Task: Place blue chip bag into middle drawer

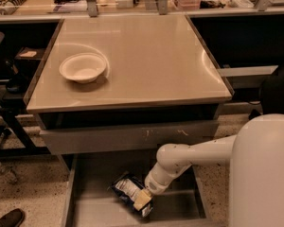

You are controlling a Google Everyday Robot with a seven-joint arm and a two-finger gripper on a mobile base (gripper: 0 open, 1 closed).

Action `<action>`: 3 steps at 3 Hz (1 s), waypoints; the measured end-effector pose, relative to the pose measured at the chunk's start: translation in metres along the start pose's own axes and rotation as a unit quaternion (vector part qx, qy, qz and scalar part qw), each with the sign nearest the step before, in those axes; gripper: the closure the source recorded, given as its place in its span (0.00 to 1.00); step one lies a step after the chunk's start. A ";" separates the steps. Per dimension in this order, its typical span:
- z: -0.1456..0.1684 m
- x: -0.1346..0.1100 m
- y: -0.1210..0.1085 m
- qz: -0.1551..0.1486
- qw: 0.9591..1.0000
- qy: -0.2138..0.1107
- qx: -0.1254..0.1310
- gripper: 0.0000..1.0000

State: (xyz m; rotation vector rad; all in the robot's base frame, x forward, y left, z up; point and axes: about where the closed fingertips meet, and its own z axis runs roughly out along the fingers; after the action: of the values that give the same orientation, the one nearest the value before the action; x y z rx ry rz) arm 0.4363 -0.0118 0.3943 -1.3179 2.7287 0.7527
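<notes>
Camera view, looking down across counter (151, 56) from its near side. Low in the frame: drawer (85, 207), pulled out beneath the counter, grey flat floor and low side walls showing. Inside it, near the middle: bag (127, 189), dark blue with a white label panel facing up, lying at a slant, one end toward the back left of the drawer, the other toward its near edge. Cannot tell whether resting on the drawer floor or still just above it.

Gripper (143, 201) down inside the drawer at the bag's lower-right end, opening around that end, one pale yellowish finger (141, 202) lying across the foil. White arm (189, 155) reaching in from the right, bent just below the scuffed front (128, 136), wrist angled down and leftward. Bulky white robot body (262, 174) filling the lower right corner.

Above the drawer: scuffed front shut, grey, with pale yellowish marks right of centre. On the counter's left side, well apart from the bag: white bowl (83, 68), upright. Bottom left, on speckled floor: toe of a dark shoe (7, 218).
</notes>
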 end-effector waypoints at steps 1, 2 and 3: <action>0.000 0.000 0.000 0.000 1.000 0.000 0.000 0.34; 0.000 0.000 0.000 0.000 1.000 0.000 0.000 0.11; 0.000 0.000 0.000 0.000 1.000 0.000 0.000 0.00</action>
State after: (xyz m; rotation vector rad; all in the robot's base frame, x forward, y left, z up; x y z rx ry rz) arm 0.4362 -0.0118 0.3942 -1.3182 2.7288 0.7530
